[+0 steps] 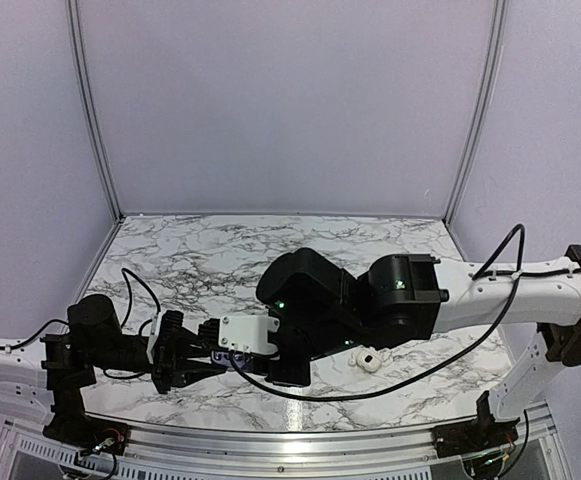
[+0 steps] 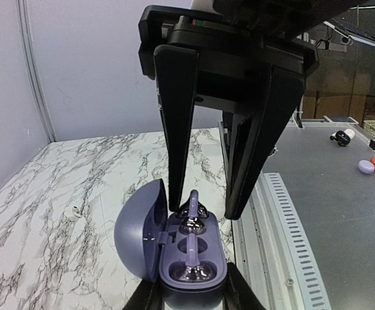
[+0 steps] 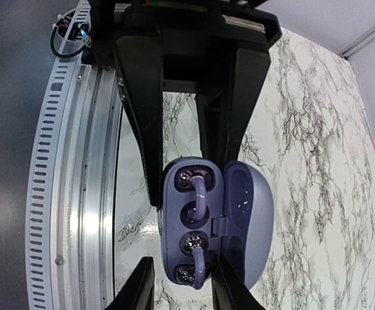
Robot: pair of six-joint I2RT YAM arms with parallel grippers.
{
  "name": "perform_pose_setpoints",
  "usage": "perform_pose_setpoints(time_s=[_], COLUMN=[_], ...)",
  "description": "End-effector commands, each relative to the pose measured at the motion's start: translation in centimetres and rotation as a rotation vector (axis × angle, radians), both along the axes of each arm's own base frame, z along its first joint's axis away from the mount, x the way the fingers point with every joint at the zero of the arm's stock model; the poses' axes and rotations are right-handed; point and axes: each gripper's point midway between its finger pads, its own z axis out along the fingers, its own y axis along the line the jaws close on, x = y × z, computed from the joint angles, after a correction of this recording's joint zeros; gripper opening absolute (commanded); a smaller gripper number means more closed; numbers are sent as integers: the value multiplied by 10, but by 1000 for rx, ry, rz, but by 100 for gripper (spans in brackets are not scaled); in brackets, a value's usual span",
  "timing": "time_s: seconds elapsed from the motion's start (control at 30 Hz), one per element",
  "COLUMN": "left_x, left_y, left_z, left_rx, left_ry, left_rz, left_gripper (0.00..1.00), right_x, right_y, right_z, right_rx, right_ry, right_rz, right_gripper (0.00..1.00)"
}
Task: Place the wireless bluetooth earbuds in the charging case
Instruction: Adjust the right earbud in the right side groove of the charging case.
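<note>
The charging case (image 2: 174, 248) is a lavender clamshell with its lid (image 2: 135, 232) standing open. My left gripper (image 2: 192, 296) is shut on its base. Both wireless bluetooth earbuds look lavender here, with shiny heads, and lie in the wells, one at the far end (image 2: 193, 208) and one at the near end (image 2: 192, 270). In the right wrist view the case (image 3: 174, 223) shows both buds seated (image 3: 198, 184) (image 3: 197, 265). My right gripper (image 3: 181, 258) hangs over one end of the case, open, with its fingers either side of a bud and holding nothing. From above, only a sliver of the case (image 1: 224, 358) shows under the right wrist.
A small white object (image 1: 368, 358) lies on the marble table (image 1: 200, 260) right of the grippers, also seen as a white object (image 2: 74, 212) in the left wrist view. The table's metal front rail (image 3: 77, 194) runs close beside the case. The right forearm (image 1: 490, 290) crosses the near right part.
</note>
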Motion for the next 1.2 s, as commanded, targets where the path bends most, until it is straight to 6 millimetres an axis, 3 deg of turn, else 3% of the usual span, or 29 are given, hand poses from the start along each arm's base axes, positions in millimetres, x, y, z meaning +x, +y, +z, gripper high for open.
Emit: perform_pose_setpoints(time_s=[0.0,0.2,0.43,0.97,1.17], left_x=[2,4,3,3,3], left_y=[-5,-7,-8,-6,-4], left_z=[19,16,15,17,19], left_rx=[-52,-37,-32,-39,-47], left_ry=[-49,-47,-52,-61,-65], left_rz=[2,6,7,15,19], left_gripper=[0,0,0,0,0], right_x=[0,-2,1,14,15], right_y=[2,5,9,9,2], right_z=[28,38,32,2,-15], right_rx=[86,105,88,-18,-73], right_ry=[-5,-4,-13,-47,-47], right_rz=[0,13,9,-40,-47], right_gripper=[31,29,19,1,0])
